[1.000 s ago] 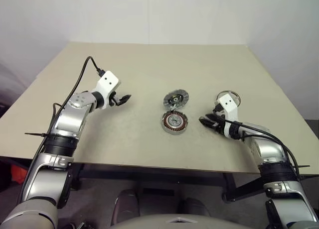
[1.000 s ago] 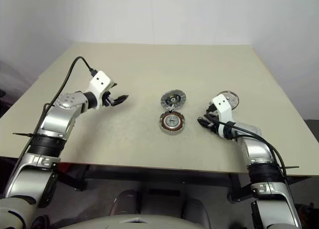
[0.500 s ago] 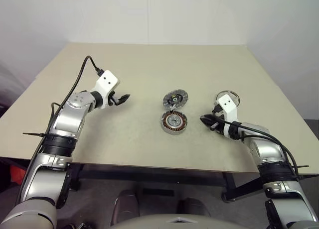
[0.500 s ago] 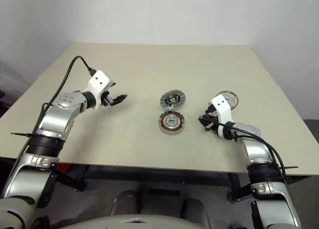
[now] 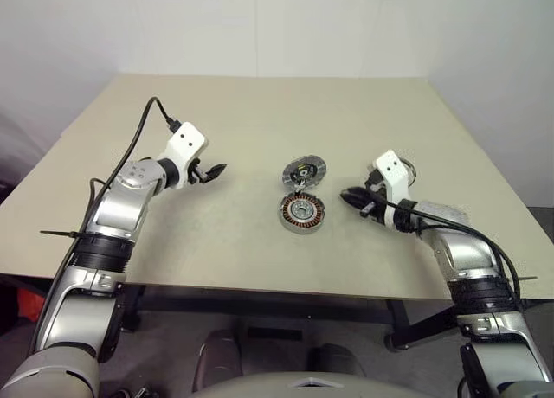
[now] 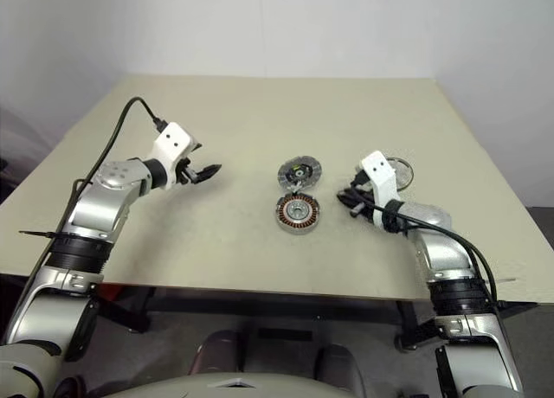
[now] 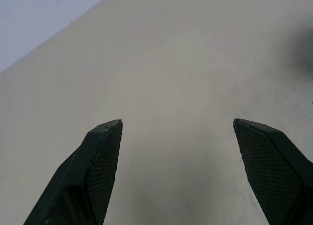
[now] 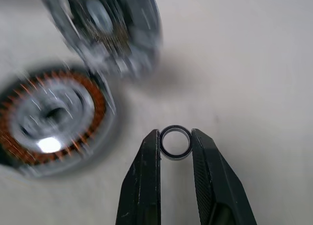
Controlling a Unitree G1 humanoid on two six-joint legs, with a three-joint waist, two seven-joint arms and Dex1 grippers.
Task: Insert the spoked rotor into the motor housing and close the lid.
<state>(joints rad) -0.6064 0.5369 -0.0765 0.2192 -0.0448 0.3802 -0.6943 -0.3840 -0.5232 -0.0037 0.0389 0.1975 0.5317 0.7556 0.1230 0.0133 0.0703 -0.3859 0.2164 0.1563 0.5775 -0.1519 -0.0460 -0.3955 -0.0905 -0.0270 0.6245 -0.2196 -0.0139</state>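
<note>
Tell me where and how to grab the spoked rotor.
Grip the spoked rotor across its outer rim, coming straight down from above. It lies flat on the table, well to the right of the motor housing, behind the right gripper, so set the fingers on its left and right edges.

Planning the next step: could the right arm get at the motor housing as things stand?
Probably yes: bare table lies between the right gripper and the motor housing, but its jaws already pinch a small ring.

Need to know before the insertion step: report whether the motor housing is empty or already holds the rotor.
Empty. The motor housing shows its bare silver hub inside the copper windings; the spoked rotor lies well to its right on the table.
</note>
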